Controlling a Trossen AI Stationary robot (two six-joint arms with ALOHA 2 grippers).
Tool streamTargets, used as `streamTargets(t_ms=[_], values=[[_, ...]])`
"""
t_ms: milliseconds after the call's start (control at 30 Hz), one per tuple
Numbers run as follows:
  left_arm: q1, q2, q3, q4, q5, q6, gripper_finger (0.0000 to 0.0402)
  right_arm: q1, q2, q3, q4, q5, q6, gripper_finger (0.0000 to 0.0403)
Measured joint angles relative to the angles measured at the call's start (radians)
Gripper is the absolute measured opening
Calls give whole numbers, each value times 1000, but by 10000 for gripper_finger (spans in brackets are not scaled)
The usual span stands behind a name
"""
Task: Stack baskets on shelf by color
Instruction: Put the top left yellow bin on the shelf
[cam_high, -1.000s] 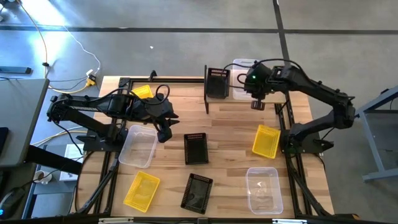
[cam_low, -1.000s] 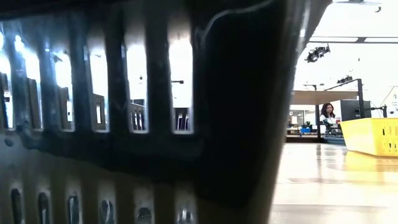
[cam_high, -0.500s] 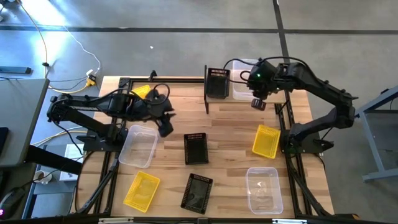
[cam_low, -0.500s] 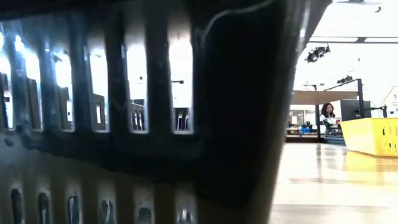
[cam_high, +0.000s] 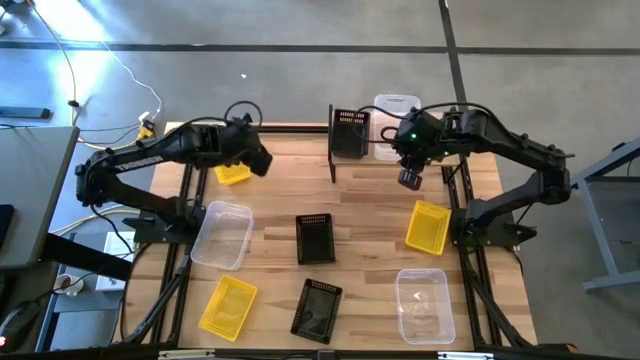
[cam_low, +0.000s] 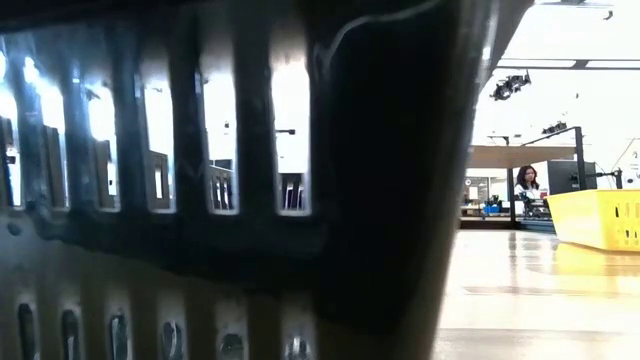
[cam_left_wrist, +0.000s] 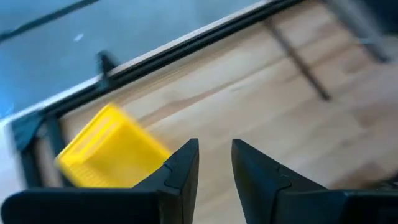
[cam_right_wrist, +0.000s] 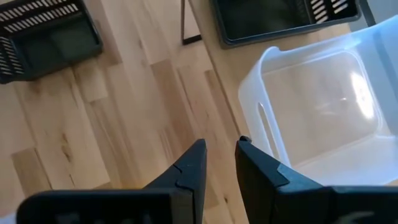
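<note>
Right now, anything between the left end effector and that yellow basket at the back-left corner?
Nothing visible. In the left wrist view the left end effector is empty, fingers slightly apart, with only bare table between it and the yellow basket. From above, it hovers just beside the basket, not touching.

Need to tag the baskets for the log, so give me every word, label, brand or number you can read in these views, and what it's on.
None can be read.
No lettering shows on the yellow baskets, black baskets or clear tubs.
None shows on the shelf, or on either arm.
The room behind the table in the low view shows no readable sign.
</note>
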Motion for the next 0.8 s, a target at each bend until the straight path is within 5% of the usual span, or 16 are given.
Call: streamTargets(t_ms=[200,467,800], values=[[116,0,-1,-161,0,-134,86,8,0,0,3,1,-12,73],[188,-1,-117,-168,89,-364,86,8,0,-1,23,15,-108,73],[198,0,-325,-145,55,-706,86,8,0,-1,76,14,-166,73]])
